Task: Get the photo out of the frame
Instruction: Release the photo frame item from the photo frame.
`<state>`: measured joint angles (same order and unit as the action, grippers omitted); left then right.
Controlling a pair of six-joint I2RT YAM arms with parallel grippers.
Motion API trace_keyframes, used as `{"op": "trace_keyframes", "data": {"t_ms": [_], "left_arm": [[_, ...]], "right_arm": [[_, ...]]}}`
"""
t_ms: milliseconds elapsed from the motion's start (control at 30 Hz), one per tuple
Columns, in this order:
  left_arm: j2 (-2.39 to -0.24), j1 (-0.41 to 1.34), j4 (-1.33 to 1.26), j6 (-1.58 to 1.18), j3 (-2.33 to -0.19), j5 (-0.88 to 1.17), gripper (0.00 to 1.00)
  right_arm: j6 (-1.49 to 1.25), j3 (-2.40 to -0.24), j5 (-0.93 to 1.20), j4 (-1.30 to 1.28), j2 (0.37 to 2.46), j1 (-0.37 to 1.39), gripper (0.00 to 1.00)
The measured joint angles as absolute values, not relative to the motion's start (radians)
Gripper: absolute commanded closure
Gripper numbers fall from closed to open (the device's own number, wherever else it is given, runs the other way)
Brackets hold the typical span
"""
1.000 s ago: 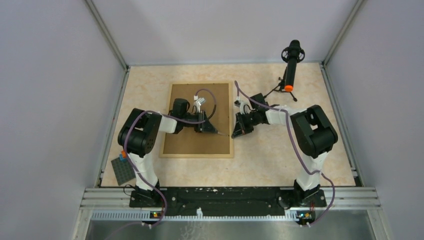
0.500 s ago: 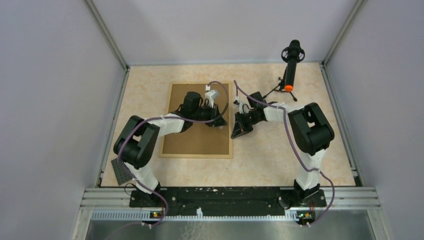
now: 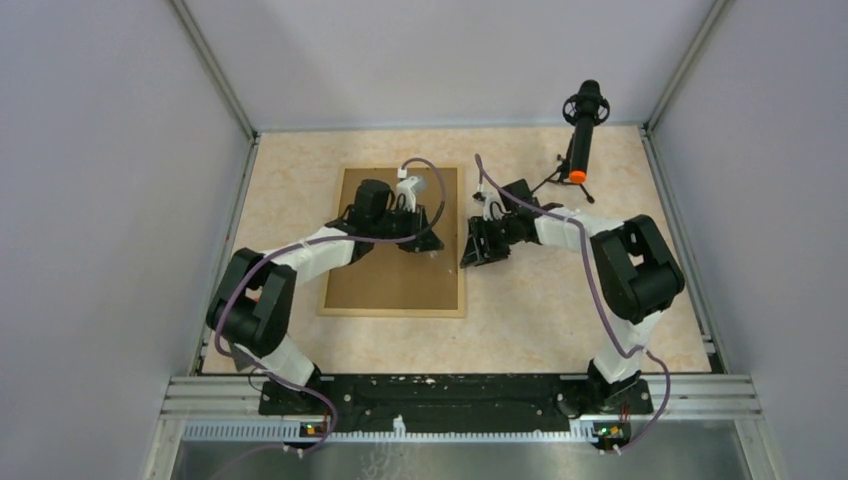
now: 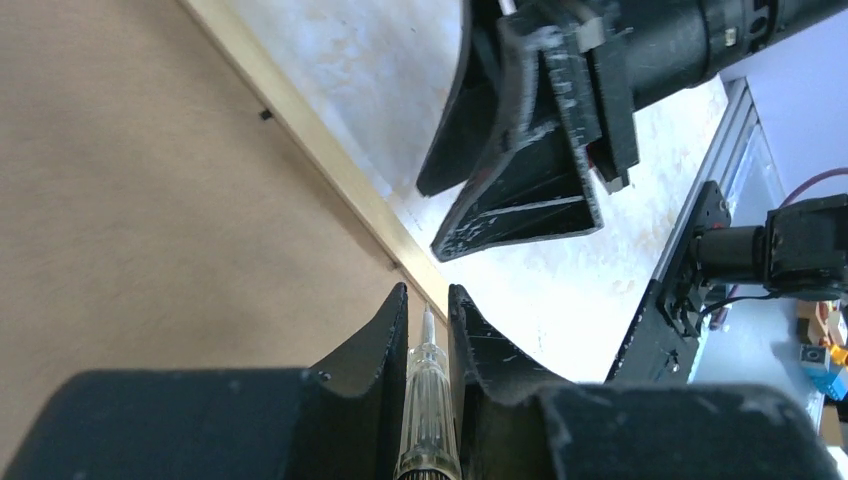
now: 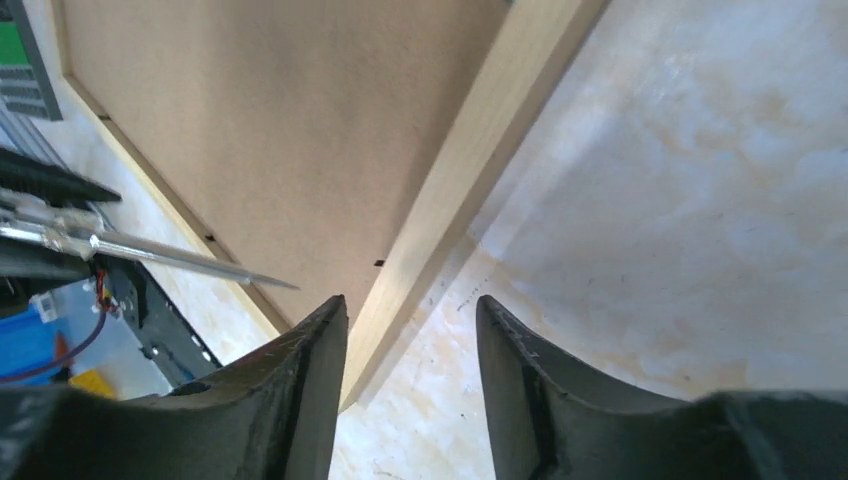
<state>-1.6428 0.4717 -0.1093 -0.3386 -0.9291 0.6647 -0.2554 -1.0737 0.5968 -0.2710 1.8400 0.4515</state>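
Frame (image 3: 395, 285), marbled table (image 3: 540, 310), seemingly lilac walls (image 3: 100, 200)

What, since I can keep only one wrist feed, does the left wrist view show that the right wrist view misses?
Only the left wrist view: the right gripper seen from outside, jaws open. Only the right wrist view: the dark grey studded baseplate in the top left corner, and the screwdriver's long metal shaft side-on. Both: the left gripper holding the clear-handled screwdriver, the light-wood picture frame, its brown fibreboard back and the pale marbled table.
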Motion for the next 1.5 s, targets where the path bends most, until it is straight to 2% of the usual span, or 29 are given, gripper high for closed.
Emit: {"op": "trace_keyframes", "data": {"t_ms": [67, 167, 333, 567, 733, 867, 900, 1033, 1500], "left_arm": [[-1.606, 0.437, -0.084, -0.34, -0.929, 0.672, 1.0], [-1.565, 0.387, -0.057, -0.34, -0.93, 0.674, 1.0], [-1.552, 0.316, -0.02, -0.345, -0.933, 0.673, 1.0], [-1.543, 0.3, 0.002, -0.361, -0.927, 0.665, 1.0], [-1.506, 0.3, 0.004, -0.367, -0.905, 0.661, 1.0], [-1.493, 0.296, 0.004, -0.367, -0.893, 0.656, 1.0], [-1.493, 0.295, 0.004, -0.367, -0.891, 0.655, 1.0], [-1.493, 0.292, 0.006, -0.366, -0.884, 0.645, 1.0], [-1.499, 0.273, 0.008, -0.367, -0.879, 0.651, 1.0]], "right_arm": [[-0.281, -1.074, 0.568, -0.27, 1.805, 0.457, 0.4], [-0.319, -1.087, 0.5, -0.276, 1.781, 0.48, 0.44], [-0.387, -1.149, 0.319, -0.343, 1.798, 0.577, 0.42], [-0.443, -1.161, 0.16, -0.404, 1.829, 0.654, 0.46], [-0.473, -1.168, 0.117, -0.411, 1.842, 0.657, 0.63], [-0.491, -1.168, 0.118, -0.407, 1.849, 0.659, 0.67], [-0.492, -1.168, 0.119, -0.406, 1.849, 0.659, 0.71], [-0.492, -1.168, 0.129, -0.404, 1.849, 0.659, 0.98], [-0.485, -1.106, 0.22, -0.376, 1.81, 0.63, 1.0]]}}
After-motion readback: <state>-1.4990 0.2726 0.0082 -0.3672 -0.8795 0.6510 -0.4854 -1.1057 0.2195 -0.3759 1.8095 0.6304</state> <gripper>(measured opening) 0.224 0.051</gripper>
